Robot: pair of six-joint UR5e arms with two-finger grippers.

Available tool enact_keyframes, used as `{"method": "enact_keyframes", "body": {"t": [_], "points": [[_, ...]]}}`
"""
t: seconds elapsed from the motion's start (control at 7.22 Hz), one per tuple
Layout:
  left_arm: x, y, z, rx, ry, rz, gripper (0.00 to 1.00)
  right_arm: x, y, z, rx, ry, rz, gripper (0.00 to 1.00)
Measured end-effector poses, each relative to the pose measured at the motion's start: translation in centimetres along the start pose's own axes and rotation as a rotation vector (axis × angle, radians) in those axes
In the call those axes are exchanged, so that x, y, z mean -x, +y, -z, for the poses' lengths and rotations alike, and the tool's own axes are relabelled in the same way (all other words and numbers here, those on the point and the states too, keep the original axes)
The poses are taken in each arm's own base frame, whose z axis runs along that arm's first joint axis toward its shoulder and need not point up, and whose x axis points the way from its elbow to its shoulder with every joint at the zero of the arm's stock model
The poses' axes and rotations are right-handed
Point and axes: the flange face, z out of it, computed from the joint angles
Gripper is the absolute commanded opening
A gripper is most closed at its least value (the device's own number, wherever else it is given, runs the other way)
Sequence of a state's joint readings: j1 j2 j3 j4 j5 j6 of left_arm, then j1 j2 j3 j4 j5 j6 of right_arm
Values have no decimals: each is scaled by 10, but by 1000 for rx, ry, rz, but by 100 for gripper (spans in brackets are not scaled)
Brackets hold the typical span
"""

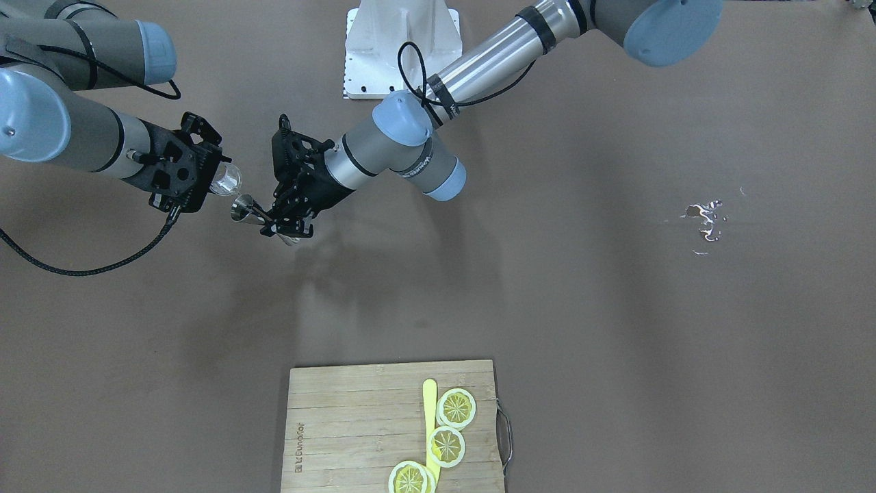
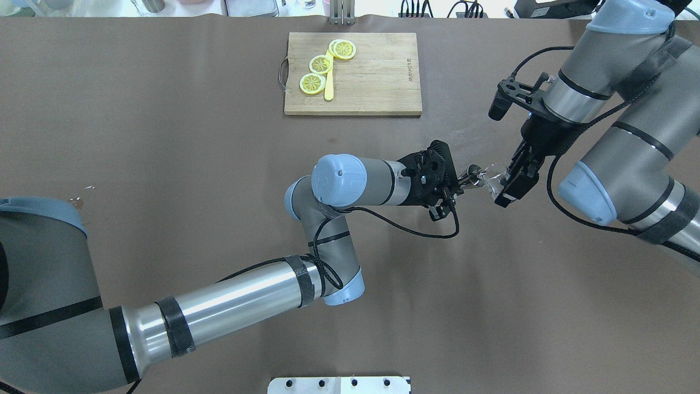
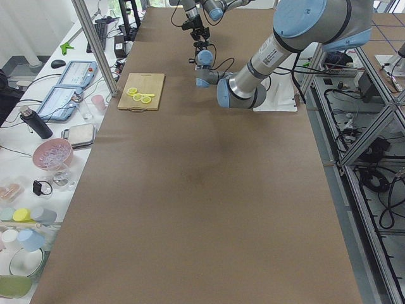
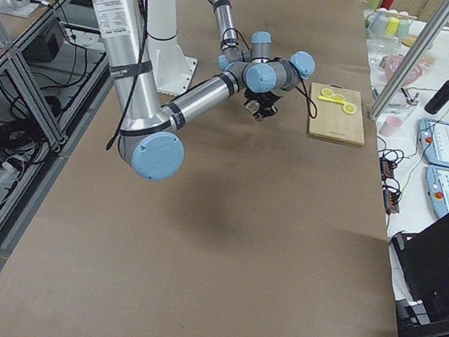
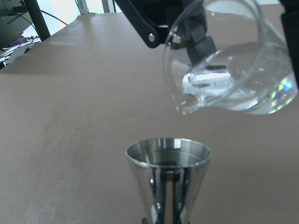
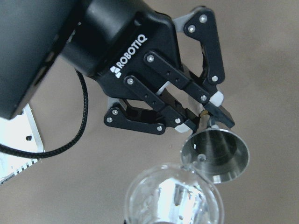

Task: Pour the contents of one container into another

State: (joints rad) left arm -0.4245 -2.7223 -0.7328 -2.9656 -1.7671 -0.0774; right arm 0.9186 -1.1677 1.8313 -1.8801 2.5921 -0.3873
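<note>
Brown matting covers the bench (image 1: pixel 616 329). A wooden cutting board (image 1: pixel 342 424) with lemon slices (image 1: pixel 457 408) sits at the lower middle of the front-facing view, well apart from the work. At that view's upper left both containers are held off the surface. The left hand (image 6: pixel 205 119) is clamped on the narrow waist of a steel jigger (image 5: pixel 168 177), which stands upright with its mouth open to the top. The right hand (image 1: pixel 209 179) is clamped on a glass beaker (image 5: pixel 229 60), tipped so its spout hangs just above the jigger's rim, and no stream shows yet.

The beaker is likely smooth and breakable, and its water will shift as it tilts, so a firm hold on the wall well back from the spout suits it. The jigger is stiff and light, and its waist is the natural grip. Its mouth is small, so the tilt wants to be slow.
</note>
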Motion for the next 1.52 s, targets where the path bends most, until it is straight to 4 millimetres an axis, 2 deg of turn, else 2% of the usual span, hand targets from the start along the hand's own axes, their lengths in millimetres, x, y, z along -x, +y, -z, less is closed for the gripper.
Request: {"method": "enact_keyframes", "body": {"t": [1.52], "points": [[-3,0,0,-7,5,-1,0,-7,-11,4,49,-3,-20,0]]}}
